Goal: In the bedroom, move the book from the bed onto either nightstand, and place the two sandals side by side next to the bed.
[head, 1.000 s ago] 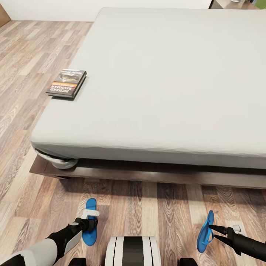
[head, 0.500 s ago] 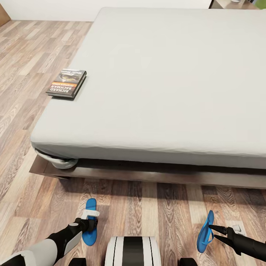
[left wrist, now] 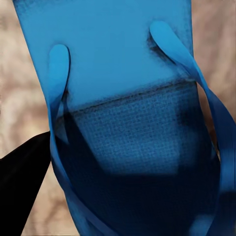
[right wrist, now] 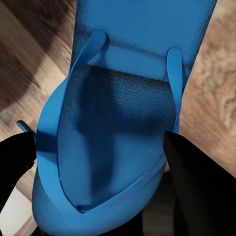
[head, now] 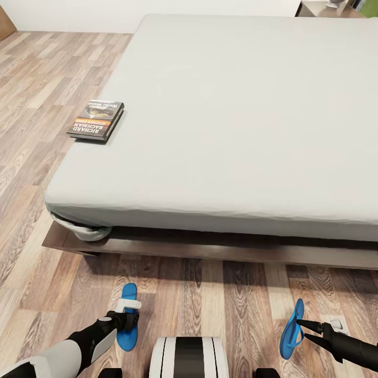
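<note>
Large low bed (head: 236, 115) with plain light-grey mattress on a dark brown wooden platform frame takes up most of the head view. Small thin dark paperback book (head: 96, 120) with an orange band and white "Richard Bachman" lettering lies flat on the mattress near its left edge. Grey-brown wood-plank floor (head: 31, 94) runs beside and in front of the bed.

Left gripper (head: 127, 317) is down over the left bright blue flat flip-flop sandal (head: 126, 316), which lies flat on the floor in front of the bed. Whether those fingers are closed on it, cannot tell. In the left wrist view the sandal (left wrist: 123, 123) with its thin straps is right up close.

Right gripper (head: 303, 328) has dark fingers pinched on the second blue flip-flop (head: 291, 331), held tilted up on edge; right wrist view shows its strap side (right wrist: 118, 147) between the fingers. The two sandals are well apart.
</note>
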### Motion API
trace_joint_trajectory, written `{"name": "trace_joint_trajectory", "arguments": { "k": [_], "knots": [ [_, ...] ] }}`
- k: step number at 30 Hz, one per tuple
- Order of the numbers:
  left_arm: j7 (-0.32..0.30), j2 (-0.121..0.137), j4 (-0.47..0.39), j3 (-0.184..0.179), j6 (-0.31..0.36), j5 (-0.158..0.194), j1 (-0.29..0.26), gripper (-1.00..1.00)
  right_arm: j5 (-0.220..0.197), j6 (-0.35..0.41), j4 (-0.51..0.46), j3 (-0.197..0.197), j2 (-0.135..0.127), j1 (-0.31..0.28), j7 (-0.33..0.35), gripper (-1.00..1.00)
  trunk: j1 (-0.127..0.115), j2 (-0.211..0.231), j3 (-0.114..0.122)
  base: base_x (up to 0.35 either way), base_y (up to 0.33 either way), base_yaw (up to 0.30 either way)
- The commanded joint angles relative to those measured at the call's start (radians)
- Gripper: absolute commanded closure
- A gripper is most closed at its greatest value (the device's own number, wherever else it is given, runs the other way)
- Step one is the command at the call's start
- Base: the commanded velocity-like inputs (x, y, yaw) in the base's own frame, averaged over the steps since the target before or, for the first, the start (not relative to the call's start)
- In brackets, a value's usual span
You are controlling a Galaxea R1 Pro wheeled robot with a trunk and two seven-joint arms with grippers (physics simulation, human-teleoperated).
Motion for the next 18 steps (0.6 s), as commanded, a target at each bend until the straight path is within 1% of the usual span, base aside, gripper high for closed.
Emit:
{"name": "trace_joint_trajectory", "arguments": {
  "k": [1, 11, 13, 18],
  "knots": [
    [0.009, 0.001, -0.008, -0.003, -0.037, 0.002, -0.001, 1.00, -0.001, 0.006, 0.000, -0.002, 0.000, 0.000, 0.001, 1.00, 0.000, 0.000, 0.000, 0.000, 0.000, 0.000],
    [0.009, 0.001, -0.008, -0.003, -0.037, 0.001, -0.001, 1.00, -0.001, 0.006, 0.001, -0.001, 0.000, 0.000, 0.002, 1.00, 0.000, 0.000, 0.000, 0.000, 0.000, 0.000],
    [0.009, 0.001, -0.008, -0.003, -0.037, 0.001, -0.001, 1.00, -0.001, 0.006, 0.000, -0.001, 0.000, 0.000, 0.002, 1.00, -0.001, 0.000, 0.007, 0.000, 0.000, 0.000],
    [0.009, 0.001, -0.008, -0.003, -0.037, 0.001, -0.001, 1.00, -0.001, 0.006, 0.000, -0.002, 0.000, 0.000, 0.002, 1.00, -0.001, 0.000, 0.007, 0.000, 0.000, 0.000]
  ]
}}
